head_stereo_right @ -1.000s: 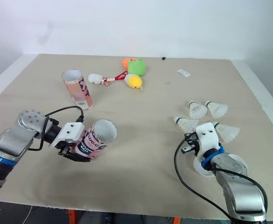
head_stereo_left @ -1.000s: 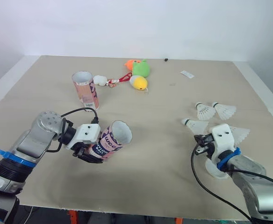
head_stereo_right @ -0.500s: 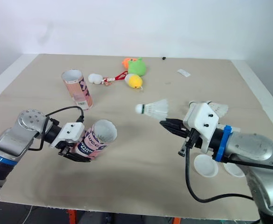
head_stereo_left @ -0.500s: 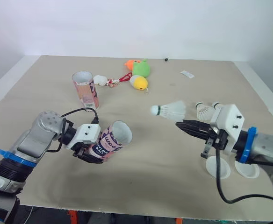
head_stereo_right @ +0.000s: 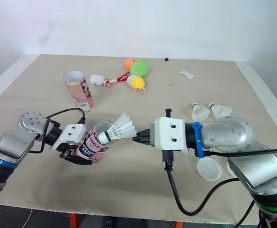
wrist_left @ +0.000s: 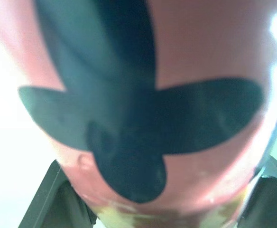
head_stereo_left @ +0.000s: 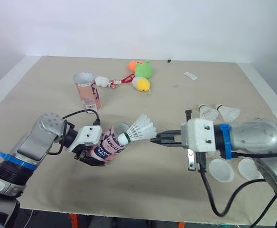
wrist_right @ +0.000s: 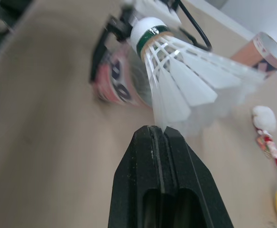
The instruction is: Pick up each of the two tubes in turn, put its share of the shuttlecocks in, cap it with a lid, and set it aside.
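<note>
While left tool [head_stereo_left: 96, 153] clamped tilted pink cardboard tube [head_stereo_left: 111, 142], right tool [head_stereo_left: 156, 140] pinched white feather shuttlecock [head_stereo_left: 138, 129] at its mouth; second pink tube [head_stereo_left: 87, 90], two loose shuttlecocks [head_stereo_left: 206, 112], white lids [head_stereo_left: 221, 169] unused.

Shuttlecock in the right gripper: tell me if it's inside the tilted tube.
Not inside. The shuttlecock has its cork at the tube mouth, feathers all outside, their edge pinched by the right gripper.

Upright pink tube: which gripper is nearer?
Left. The left gripper, jaws clamped on the tilted pink tube, sits in front of the upright pink cardboard tube; the right gripper, pinching a white shuttlecock, is farther right.
</note>
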Robot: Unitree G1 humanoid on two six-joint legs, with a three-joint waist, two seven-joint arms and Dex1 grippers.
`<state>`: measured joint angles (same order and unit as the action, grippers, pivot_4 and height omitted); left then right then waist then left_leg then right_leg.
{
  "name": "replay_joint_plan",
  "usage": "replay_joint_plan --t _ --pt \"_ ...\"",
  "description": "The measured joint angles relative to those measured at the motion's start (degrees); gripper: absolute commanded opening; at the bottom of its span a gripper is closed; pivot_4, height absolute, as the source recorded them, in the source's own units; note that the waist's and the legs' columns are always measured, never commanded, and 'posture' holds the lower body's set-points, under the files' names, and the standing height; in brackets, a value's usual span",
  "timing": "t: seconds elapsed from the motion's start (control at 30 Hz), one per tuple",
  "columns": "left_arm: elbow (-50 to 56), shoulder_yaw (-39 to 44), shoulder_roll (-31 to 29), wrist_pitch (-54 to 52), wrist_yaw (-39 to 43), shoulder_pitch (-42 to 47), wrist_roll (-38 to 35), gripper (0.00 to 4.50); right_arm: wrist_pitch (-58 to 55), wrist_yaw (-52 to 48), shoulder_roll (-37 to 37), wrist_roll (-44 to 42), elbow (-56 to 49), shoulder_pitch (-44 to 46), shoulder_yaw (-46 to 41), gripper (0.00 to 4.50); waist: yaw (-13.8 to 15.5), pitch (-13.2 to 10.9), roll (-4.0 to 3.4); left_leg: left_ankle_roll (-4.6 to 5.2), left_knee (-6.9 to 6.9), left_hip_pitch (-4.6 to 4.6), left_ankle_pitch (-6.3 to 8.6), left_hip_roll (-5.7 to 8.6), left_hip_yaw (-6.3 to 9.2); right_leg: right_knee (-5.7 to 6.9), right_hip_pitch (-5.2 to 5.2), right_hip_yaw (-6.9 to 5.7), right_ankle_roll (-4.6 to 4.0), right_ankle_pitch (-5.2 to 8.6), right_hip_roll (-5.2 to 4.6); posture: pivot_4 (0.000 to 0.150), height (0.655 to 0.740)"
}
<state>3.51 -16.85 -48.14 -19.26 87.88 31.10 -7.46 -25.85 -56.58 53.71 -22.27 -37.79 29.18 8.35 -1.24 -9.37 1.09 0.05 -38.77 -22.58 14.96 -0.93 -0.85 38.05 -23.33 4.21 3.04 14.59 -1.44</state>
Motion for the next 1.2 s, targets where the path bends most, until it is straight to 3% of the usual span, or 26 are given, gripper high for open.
replay_joint_plan --t 0.37,0.53,0.63,0.67,0.73,0.83,0.93,0.97,1.03,1.13,1.2 --pt "1.6 0.9 -0.3 -1.3 -0.8 -1.0 -0.4 2.86 5.5 -3.7 -1.7 5.9 4.8 1.1 3.0 0.02 0.0 0.0 -0.01 0.09 0.00 -0.05 0.07 0.01 0.06 0.01 -0.02 -0.05 -0.29 -0.05 -0.01 0.150 0.7323" --pt "1.6 0.9 -0.3 -1.2 -1.0 -1.0 -0.4 2.86 2.9 -5.6 -4.5 1.7 2.9 4.1 3.7 1.82 0.0 0.0 -0.01 0.09 -0.01 -0.04 0.06 0.00 0.12 0.02 -0.01 -0.09 -0.35 -0.09 0.00 0.150 0.7323" --pt "1.5 0.9 -0.2 -1.2 -1.0 -1.0 -0.4 2.86 0.1 -5.7 -7.3 -2.0 3.1 6.4 3.6 2.51 0.0 0.0 0.01 0.08 -0.02 -0.05 0.06 -0.01 0.15 0.02 0.00 -0.12 -0.36 -0.10 0.00 0.150 0.7323" --pt "1.5 0.9 -0.2 -1.1 -1.0 -0.9 -0.4 2.86 -1.7 -5.0 -9.6 -4.9 3.2 7.1 3.0 3.25 0.0 0.0 0.01 0.08 -0.02 -0.05 0.06 -0.01 0.15 0.02 -0.01 -0.12 -0.36 -0.10 0.00 0.150 0.7323" --pt "1.5 0.9 -0.2 -1.1 -1.0 -0.9 -0.4 2.86 -3.4 -4.0 -10.9 -7.3 3.9 7.5 1.9 3.73 0.1 0.0 0.02 0.08 -0.02 -0.06 0.06 0.00 0.19 0.02 0.01 -0.15 -0.36 -0.10 -0.01 0.150 0.7323" --pt "1.5 0.8 -0.2 -1.1 -1.0 -0.9 -0.4 2.86 -7.3 -2.0 -12.3 -11.1 7.3 7.7 -1.3 3.55 0.1 0.0 0.02 0.08 -0.03 -0.06 0.06 0.02 0.18 0.02 0.01 -0.14 -0.36 -0.10 -0.04 0.150 0.7323" --pt "1.4 0.8 -0.2 -1.0 -0.9 -0.9 -0.3 2.86 -10.9 -0.4 -13.0 -13.5 10.1 8.3 -2.8 2.40 0.0 0.0 0.02 0.08 -0.03 -0.06 0.06 0.02 0.18 0.03 0.00 -0.14 -0.37 -0.10 -0.03 0.150 0.7323" --pt "1.3 0.8 -0.2 -0.9 -0.8 -0.9 -0.3 2.86 -12.3 0.4 -14.0 -13.7 11.2 9.2 -2.5 1.80 0.0 0.0 0.01 0.08 -0.03 -0.06 0.06 0.01 0.18 0.04 0.00 -0.14 -0.38 -0.10 -0.01 0.150 0.7323" --pt "1.3 0.8 -0.2 -0.9 -0.8 -0.8 -0.3 2.86 -12.9 0.7 -14.3 -13.7 11.7 9.5 -2.2 1.47 0.0 0.0 0.00 0.08 -0.03 -0.06 0.06 0.01 0.18 0.04 -0.01 -0.13 -0.38 -0.11 0.00 0.150 0.7323" --pt "0.5 0.3 -0.1 -0.6 -0.2 -0.1 -0.3 2.86 -13.5 -0.6 -15.6 -11.5 14.9 11.6 3.1 0.38 0.0 0.0 0.00 0.08 -0.03 -0.07 0.06 0.02 0.18 0.04 -0.02 -0.15 -0.38 -0.11 -0.02 0.150 0.7323" --pt "0.2 0.1 0.0 -0.5 0.1 0.1 -0.3 2.86 -13.2 -3.0 -16.1 -10.7 16.4 13.7 5.6 0.07 0.0 0.0 0.00 0.08 -0.03 -0.08 0.06 0.02 0.19 0.04 -0.02 -0.16 -0.38 -0.10 -0.02 0.150 0.7323"
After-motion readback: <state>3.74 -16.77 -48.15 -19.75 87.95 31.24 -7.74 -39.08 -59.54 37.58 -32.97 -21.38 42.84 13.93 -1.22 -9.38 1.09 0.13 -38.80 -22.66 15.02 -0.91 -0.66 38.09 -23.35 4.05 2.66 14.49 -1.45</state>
